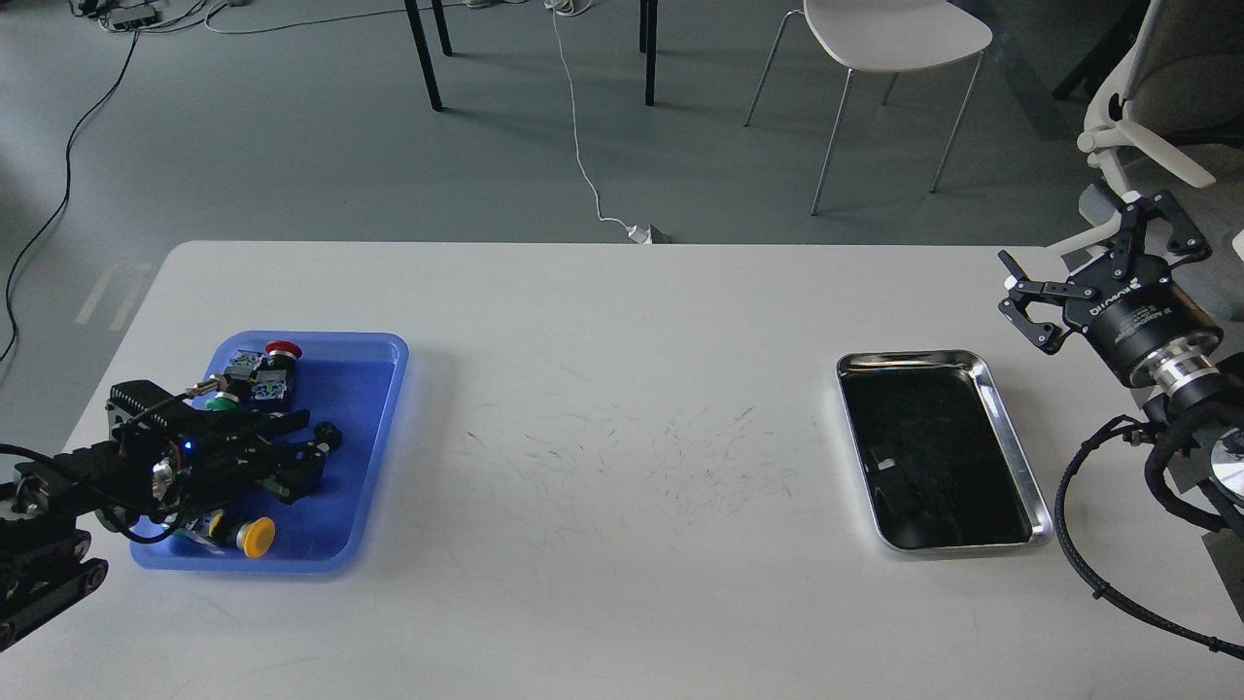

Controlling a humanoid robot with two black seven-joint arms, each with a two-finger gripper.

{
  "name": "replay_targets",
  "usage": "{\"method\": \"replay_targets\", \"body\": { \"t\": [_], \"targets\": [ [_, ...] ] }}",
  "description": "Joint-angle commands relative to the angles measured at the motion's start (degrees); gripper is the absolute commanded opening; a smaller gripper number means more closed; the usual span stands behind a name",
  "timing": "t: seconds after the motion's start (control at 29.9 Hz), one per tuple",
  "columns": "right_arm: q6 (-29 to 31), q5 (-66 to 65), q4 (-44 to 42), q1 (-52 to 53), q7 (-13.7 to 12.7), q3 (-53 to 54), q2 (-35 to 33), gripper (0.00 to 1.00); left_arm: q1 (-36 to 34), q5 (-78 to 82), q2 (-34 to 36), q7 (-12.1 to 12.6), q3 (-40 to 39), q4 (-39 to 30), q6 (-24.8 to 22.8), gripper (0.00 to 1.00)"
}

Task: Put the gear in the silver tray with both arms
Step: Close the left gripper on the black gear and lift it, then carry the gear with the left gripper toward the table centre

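Note:
The silver tray (pixel 1006 418) lies on the right of the white table, its dark floor bare. A small black gear (pixel 330 433) sits in the blue plastic tray (pixel 374 389) on the left. My left gripper (pixel 319 439) reaches into the blue tray from the left, low over its floor. Its two fingers are drawn in on the gear at their tips. My right gripper (pixel 1079 255) hangs above the table's right edge, beyond the silver tray's far right corner. It is wide open and empty.
The blue tray also holds a red push button (pixel 282 348), a yellow push button (pixel 257 536) and small green and grey parts. A white chair (pixel 889 39) and table legs stand on the floor behind the table. A white office chair (pixel 1157 126) stands close to my right gripper.

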Motion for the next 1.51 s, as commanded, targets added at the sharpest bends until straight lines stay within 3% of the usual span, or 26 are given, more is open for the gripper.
{"method": "replay_targets", "body": {
  "t": [0.0, 0.33, 0.6, 0.87, 0.97, 1.2, 1.47],
  "targets": [
    [0.0, -0.1, -0.2, 0.2, 0.0, -0.1, 0.0, 0.99, 0.0, 0.1, 0.1, -0.3, 0.0, 0.0, -0.1, 0.38],
    [0.0, -0.1, -0.4, 0.2, 0.0, -0.1, 0.0, 0.99, -0.9, -0.7, 0.3, -1.5, 2.5, -0.1, -0.1, 0.19],
    [0.0, -0.1, -0.4, 0.2, 0.0, -0.1, 0.0, 0.99, -5.9, -1.6, 2.4, -1.5, 2.2, -1.8, -0.1, 0.16],
    [0.0, -0.1, -0.1, 0.3, 0.0, -0.1, -0.7, 0.99, -14.8, -4.6, 9.6, -0.9, 1.8, -15.8, -3.7, 0.16],
    [0.1, -0.1, -0.2, 0.4, 0.0, 0.0, -1.2, 0.99, -17.4, -6.3, 9.1, 1.5, 1.7, -19.9, -5.1, 0.16],
    [0.2, -0.1, -0.3, 0.3, 0.0, -0.1, -3.9, 0.99, -20.4, -7.1, -3.5, 7.7, 1.9, -22.7, -5.4, 0.17],
    [0.2, -0.1, -2.5, 0.2, 0.0, -0.1, -5.2, 0.99, -21.4, -6.4, -22.5, 9.0, 2.5, -14.2, -6.3, 0.17]
  ]
}}
